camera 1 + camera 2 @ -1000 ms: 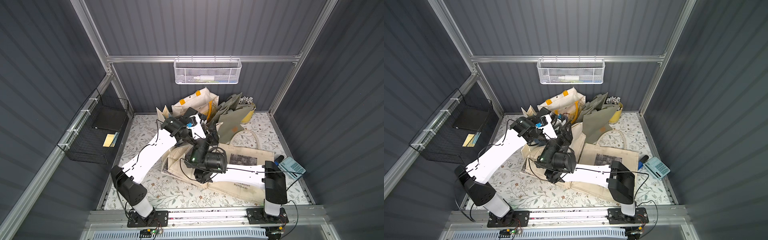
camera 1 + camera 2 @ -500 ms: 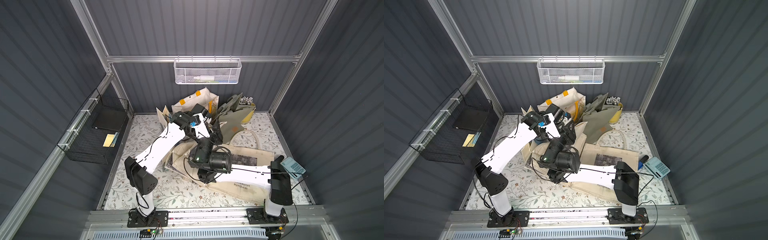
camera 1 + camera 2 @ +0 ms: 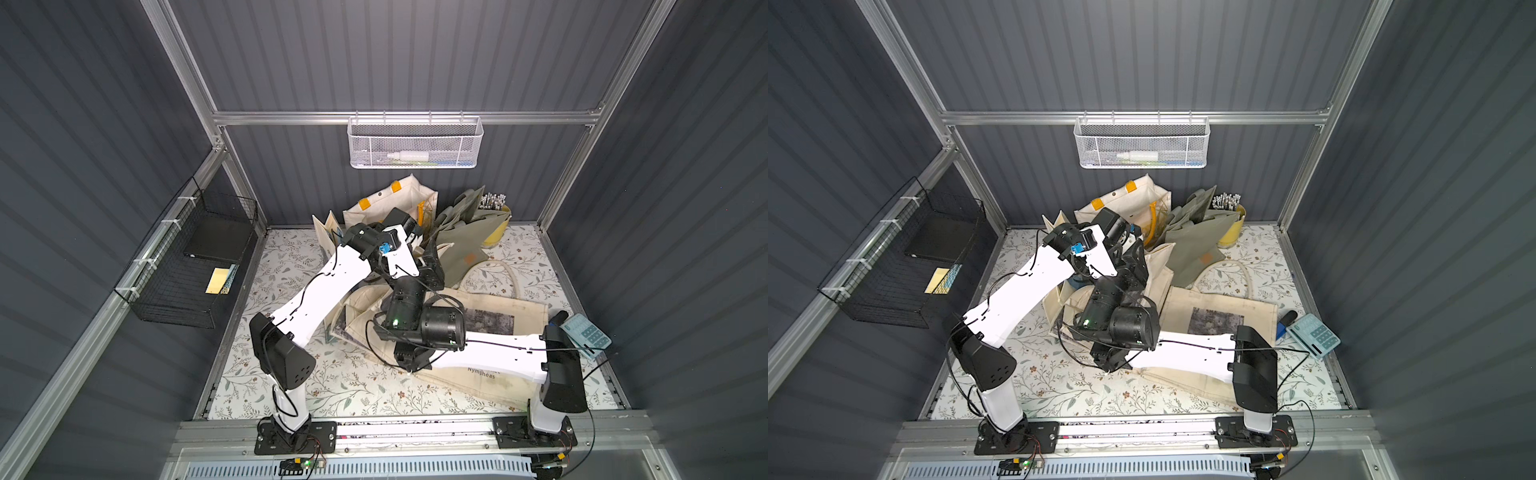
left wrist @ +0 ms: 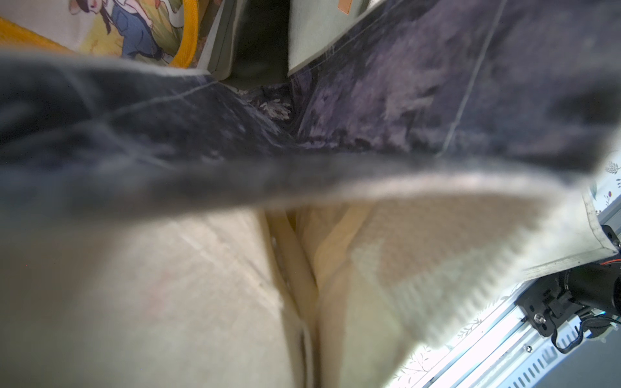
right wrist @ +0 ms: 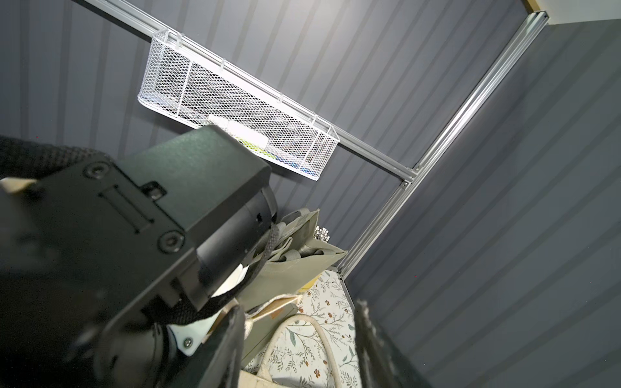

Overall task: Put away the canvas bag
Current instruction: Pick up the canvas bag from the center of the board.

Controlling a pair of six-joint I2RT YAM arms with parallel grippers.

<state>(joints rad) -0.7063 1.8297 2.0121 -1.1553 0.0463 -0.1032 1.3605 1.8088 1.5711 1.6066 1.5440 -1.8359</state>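
Note:
A cream canvas bag (image 3: 361, 307) with a dark print lies crumpled mid-floor beneath both arms. In the left wrist view its cloth (image 4: 168, 302) fills the frame and covers the jaws. My left gripper (image 3: 417, 249) reaches down over the bag near the back, shut on its bunched cloth. My right gripper (image 3: 432, 270) sits close beside the left wrist and points up toward the back wall. In the right wrist view it (image 5: 298, 307) stands open, with the floor and a bag handle (image 5: 322, 336) seen behind the gap.
A large flat tote (image 3: 498, 328) lies under the right arm. At the back are a standing bag with yellow handles (image 3: 386, 203), olive bags (image 3: 461, 245) and a yellow pen cup (image 3: 496, 230). A white mesh basket (image 3: 415, 141) and a black wire basket (image 3: 187, 266) hang on walls. A calculator (image 3: 586, 334) lies at right.
My left arm has shifted slightly toward the back right, carrying the bag's cloth with it. The right arm has shifted only slightly to the right.

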